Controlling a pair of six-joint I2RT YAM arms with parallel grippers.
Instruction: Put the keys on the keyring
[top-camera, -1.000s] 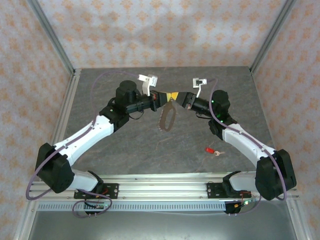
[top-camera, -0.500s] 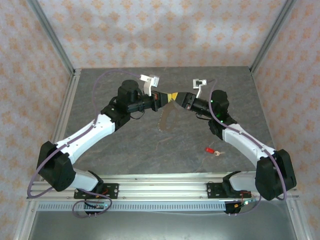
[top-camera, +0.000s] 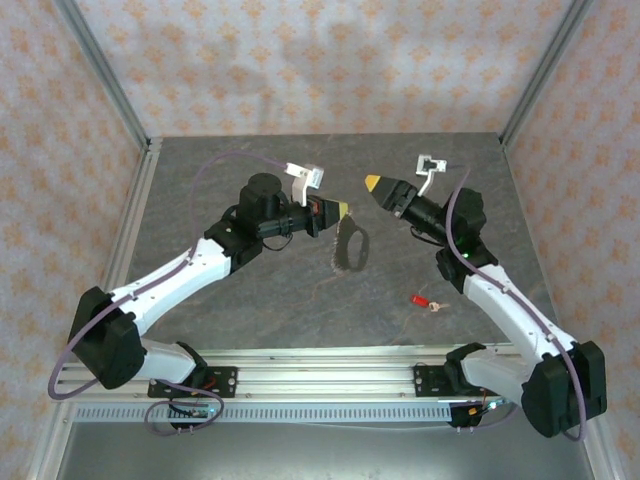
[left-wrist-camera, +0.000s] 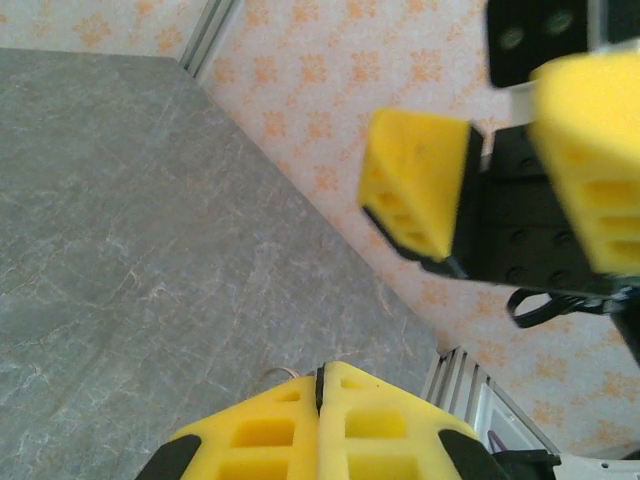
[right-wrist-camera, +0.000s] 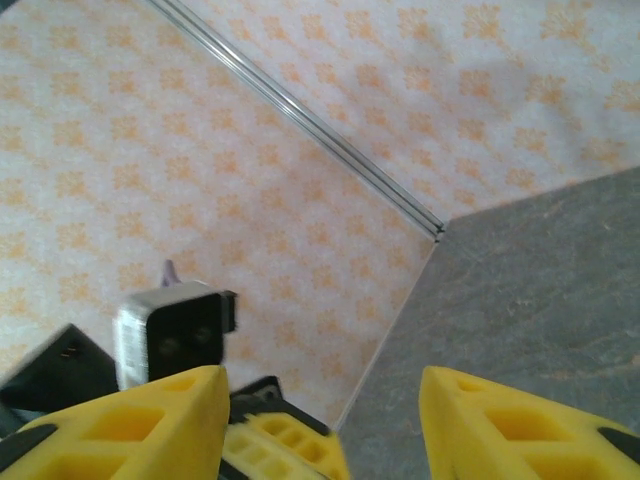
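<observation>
The keyring (top-camera: 338, 255), a beaded metal chain loop, hangs above the mid-table from my left gripper (top-camera: 343, 210), which is shut on its top. In the left wrist view the left gripper (left-wrist-camera: 320, 395) has its yellow fingers pressed together, and a sliver of the chain (left-wrist-camera: 272, 374) peeks out beside them. My right gripper (top-camera: 372, 183) is raised just right of the left one, open and holding nothing. Its fingers (left-wrist-camera: 420, 190) face the left wrist camera. The red-headed key (top-camera: 418, 299) lies on the table, near the right arm's forearm. The right wrist view has the right gripper (right-wrist-camera: 325, 425) standing wide apart.
The grey stone-look table (top-camera: 230, 300) is walled by patterned panels with metal frame posts (top-camera: 110, 90). The left gripper's fingers (right-wrist-camera: 285, 445) show between the right gripper's fingers. The arm bases sit on a rail (top-camera: 320, 375) at the near edge.
My right gripper has opened, let go of the keyring and drawn back to the right and up. My left gripper has stayed roughly in place, and the keyring now hangs from it alone.
</observation>
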